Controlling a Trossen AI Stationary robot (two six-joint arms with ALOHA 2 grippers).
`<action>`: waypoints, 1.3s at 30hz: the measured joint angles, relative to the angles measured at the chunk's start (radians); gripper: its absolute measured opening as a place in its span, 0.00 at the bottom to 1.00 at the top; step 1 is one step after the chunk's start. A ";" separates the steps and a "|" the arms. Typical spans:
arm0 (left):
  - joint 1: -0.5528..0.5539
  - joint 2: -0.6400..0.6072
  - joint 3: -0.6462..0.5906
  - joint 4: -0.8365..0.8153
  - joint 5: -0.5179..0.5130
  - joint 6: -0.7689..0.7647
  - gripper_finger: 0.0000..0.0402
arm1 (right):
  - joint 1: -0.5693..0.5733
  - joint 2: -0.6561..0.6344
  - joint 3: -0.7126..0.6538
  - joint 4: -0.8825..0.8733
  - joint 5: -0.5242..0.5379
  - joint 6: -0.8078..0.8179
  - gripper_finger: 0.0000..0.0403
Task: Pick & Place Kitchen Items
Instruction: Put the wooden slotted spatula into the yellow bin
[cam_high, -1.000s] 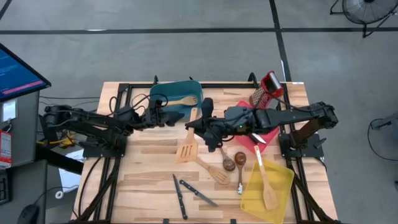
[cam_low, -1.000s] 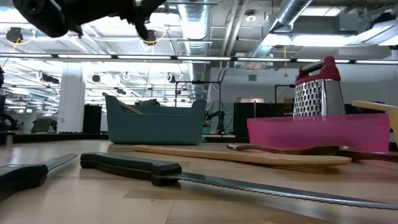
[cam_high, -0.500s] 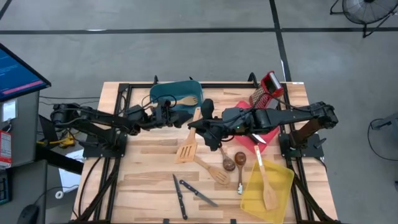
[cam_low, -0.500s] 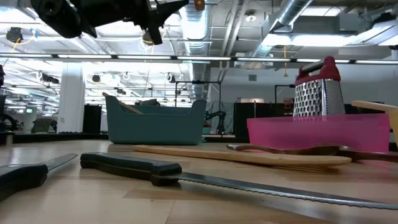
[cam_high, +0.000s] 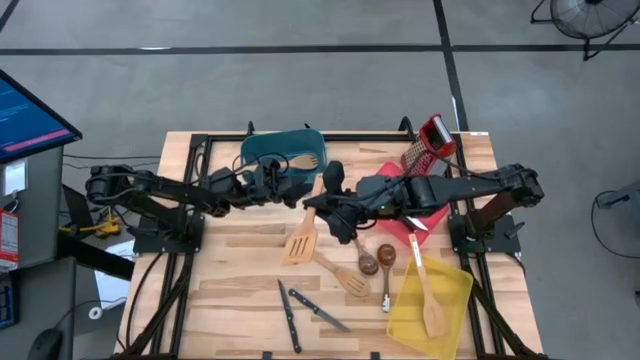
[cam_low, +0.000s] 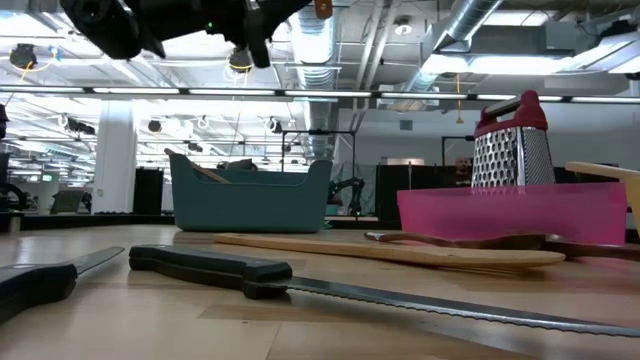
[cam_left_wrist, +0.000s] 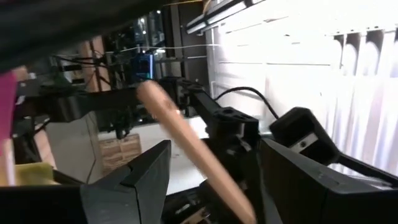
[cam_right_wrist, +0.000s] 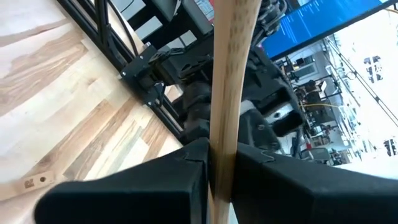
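Note:
A pale wooden slotted turner (cam_high: 298, 243) is held up over the table's middle by my right gripper (cam_high: 318, 207), which is shut on its handle. My left gripper (cam_high: 295, 188) is open. Its fingers stand on either side of the handle's free end (cam_left_wrist: 180, 130) without touching it. On the table lie a wooden spatula (cam_high: 345, 278), two dark brown spoons (cam_high: 366, 262) and two black-handled knives (cam_high: 320, 312). My right gripper pinches the turner's wooden handle (cam_right_wrist: 227, 93) between its two fingers (cam_right_wrist: 186, 168), partway along its length. The fingers come from the table's right side and lie across the handle. The handle runs on past them toward my left gripper, and the slotted head lies on the near side.
A teal bin (cam_high: 262, 152) at the far middle holds a wooden spatula (cam_high: 298, 161). A red bin (cam_high: 392, 172) lies under my right arm, with a steel grater (cam_high: 430, 140) behind it. A yellow bin (cam_high: 455, 290) at the near right holds another spatula.
My left gripper has moved toward the table's right edge, up to the free end of the turner's handle, and has rolled about its own axis. Its fingers have stayed open. My right gripper has kept its place with the turner.

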 joint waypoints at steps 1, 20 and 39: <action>0.000 0.000 0.009 -0.003 0.011 0.003 0.56 | 0.000 0.000 0.000 0.000 0.000 -0.001 0.08; -0.031 -0.001 0.022 -0.064 0.023 -0.020 0.56 | 0.000 0.000 0.000 -0.019 0.034 -0.019 0.08; -0.033 0.001 0.021 -0.082 0.004 -0.021 0.56 | -0.002 0.086 0.000 -0.006 0.041 -0.027 0.08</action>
